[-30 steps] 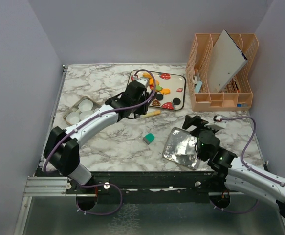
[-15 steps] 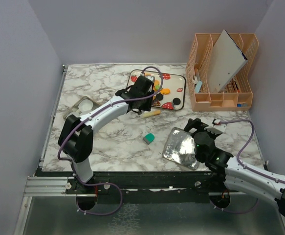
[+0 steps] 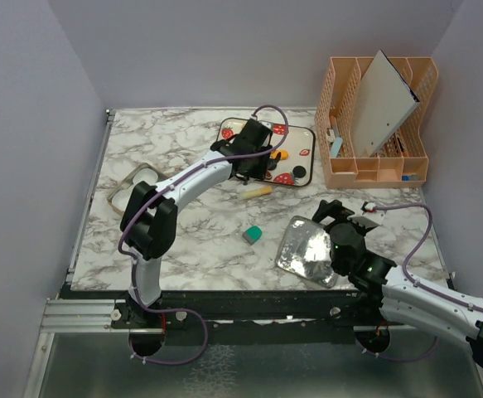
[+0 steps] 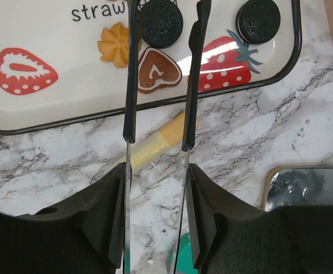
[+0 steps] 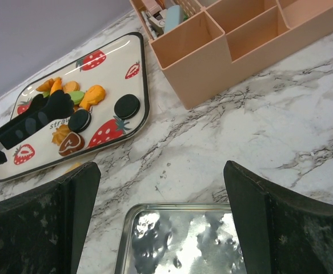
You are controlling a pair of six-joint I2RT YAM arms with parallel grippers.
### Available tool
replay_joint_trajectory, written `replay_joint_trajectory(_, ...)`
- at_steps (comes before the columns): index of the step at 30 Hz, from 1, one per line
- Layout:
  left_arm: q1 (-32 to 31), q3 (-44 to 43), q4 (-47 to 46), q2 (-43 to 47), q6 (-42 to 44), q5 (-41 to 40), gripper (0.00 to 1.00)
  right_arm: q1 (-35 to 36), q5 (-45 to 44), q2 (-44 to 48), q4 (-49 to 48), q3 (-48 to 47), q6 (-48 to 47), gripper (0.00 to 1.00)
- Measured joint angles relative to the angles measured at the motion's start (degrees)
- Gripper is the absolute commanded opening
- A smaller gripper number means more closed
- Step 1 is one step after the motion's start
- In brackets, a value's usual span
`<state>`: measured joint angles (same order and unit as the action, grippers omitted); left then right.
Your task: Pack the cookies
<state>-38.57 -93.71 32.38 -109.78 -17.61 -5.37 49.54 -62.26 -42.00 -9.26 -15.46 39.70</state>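
The cookies lie on a white strawberry-print tray [image 3: 303, 141], also seen in the left wrist view [image 4: 52, 34] and the right wrist view [image 5: 133, 68]. My left gripper [image 3: 249, 148] [image 4: 157, 171] is shut on a pair of metal tongs [image 4: 131, 85] with black tips. The tips straddle a black round cookie [image 4: 161, 23] [image 5: 79, 120]; I cannot tell if they touch it. A brown heart cookie [image 4: 153, 69], an orange flower cookie [image 4: 113, 44] and another black cookie [image 4: 259, 20] lie close by. My right gripper [image 3: 338, 217] [image 5: 160, 171] is open and empty over a silver tin [image 3: 306, 249] [image 5: 133, 212].
A pink desk organiser [image 3: 378, 124] with a grey board stands at the back right. A teal block [image 3: 253, 235] and a yellow stick [image 3: 256, 191] lie between the tray and the tin. Another tin [image 3: 135, 178] sits at the left, partly behind my left arm.
My left arm has reached farther right and back, bringing the tongs over the tray's cookies. My right gripper has shifted slightly over the silver tin.
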Motion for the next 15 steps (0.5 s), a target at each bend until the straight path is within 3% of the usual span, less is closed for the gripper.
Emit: replay_joint_trajectory(15,0.0,-5.3,3.5,-6.7,1.0,-0.8,0.46,0.0,0.0,-0.7,0.0,0.0,-0.1,1.0)
